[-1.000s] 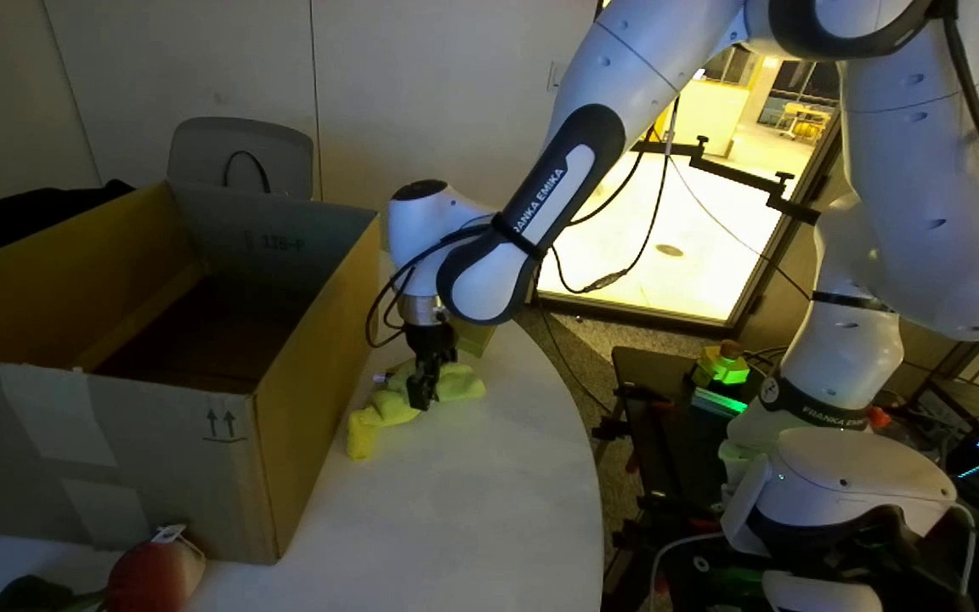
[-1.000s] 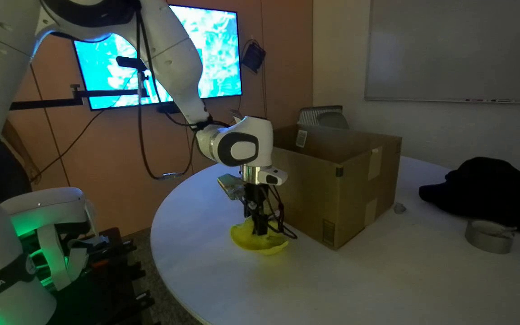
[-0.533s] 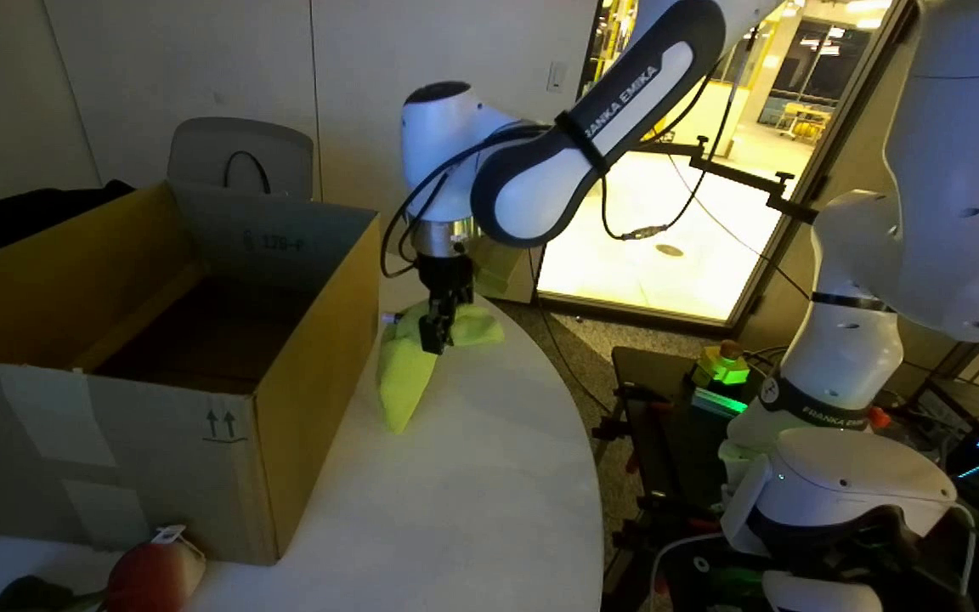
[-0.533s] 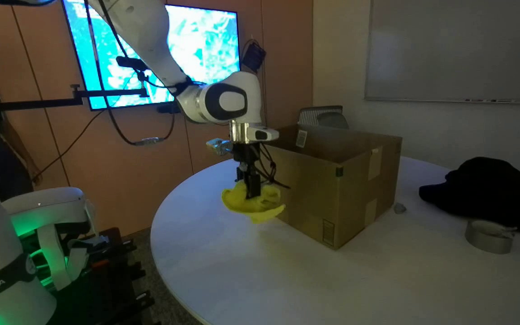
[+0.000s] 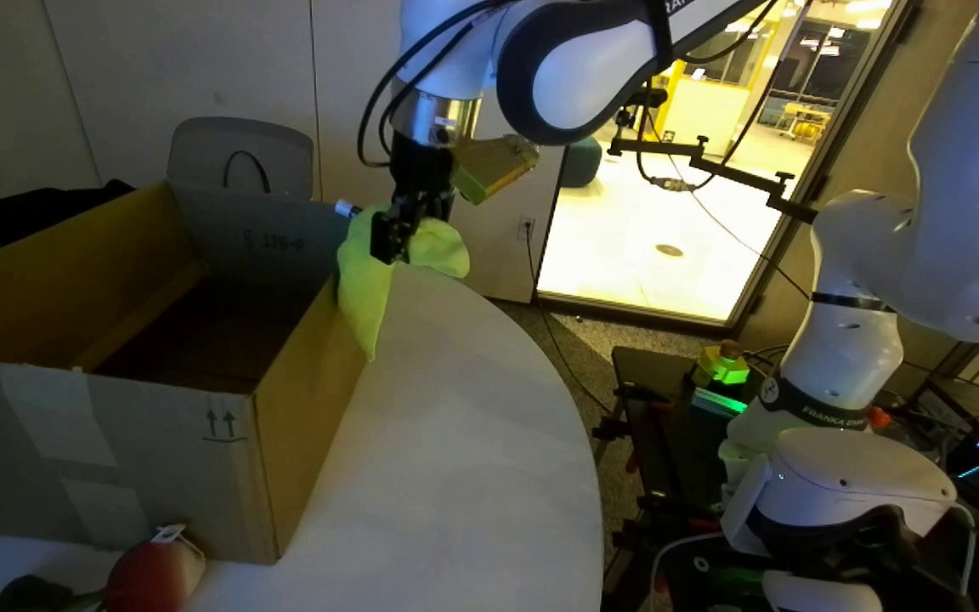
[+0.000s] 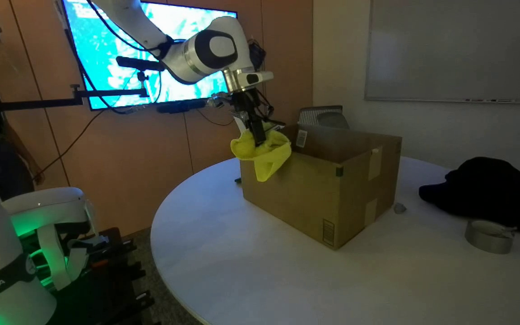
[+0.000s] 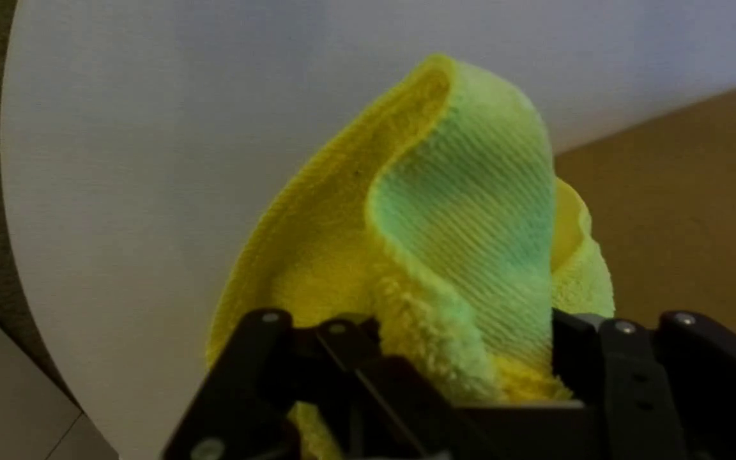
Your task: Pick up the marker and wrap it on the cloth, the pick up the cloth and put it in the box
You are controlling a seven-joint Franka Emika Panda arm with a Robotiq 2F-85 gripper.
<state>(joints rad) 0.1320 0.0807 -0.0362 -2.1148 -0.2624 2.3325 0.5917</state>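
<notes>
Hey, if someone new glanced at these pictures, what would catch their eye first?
Probably the bright yellow cloth, hanging from the claw above the white table, close to the side of the large open cardboard box. After that, in an exterior view, perhaps the glowing blue and white screen behind the robot arm.

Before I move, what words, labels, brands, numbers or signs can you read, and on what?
"FRANKA EMI…" on the base; its end curves away.
"EMIKA" on the base, in an exterior view.
"RA…" on the arm, cut by the picture's edge.
Two up arrows, no words, on the box.
Print inside the box: too blurred.
Label inside the box: too small.
Panel on the box's outside: too small.
White tag: too small.
</notes>
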